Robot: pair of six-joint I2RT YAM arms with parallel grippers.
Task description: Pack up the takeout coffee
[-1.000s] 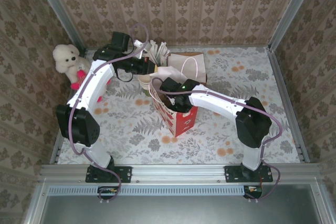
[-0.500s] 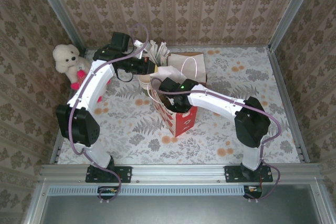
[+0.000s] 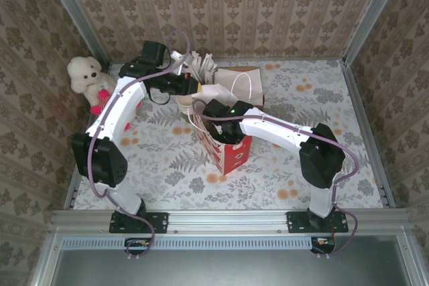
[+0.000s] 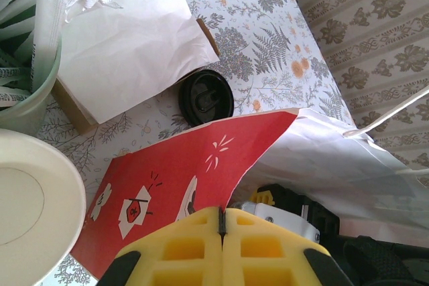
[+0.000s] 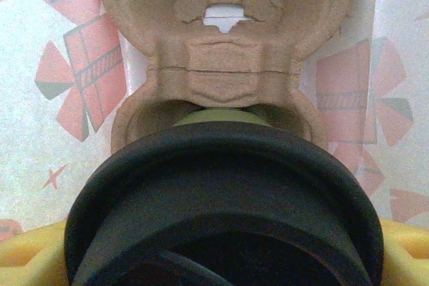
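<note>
Takeout coffee [image 5: 221, 185]: dark lid up close, gripped on both sides by the right gripper [image 5: 221, 256] down inside the red paper bag [image 3: 231, 153], green wall just over a well of the pulp cup carrier [image 5: 221, 65]; seated or hanging above it, cannot tell. Left gripper [image 4: 222, 222] clenched on the bag's rim, yellow pads pressed together. Beyond the bag, on the floral table [image 3: 301, 98]: flat black lid [image 4: 208, 97] beside a white paper bag [image 4: 127, 38], cream-lined cup [image 4: 33, 205] near.
</note>
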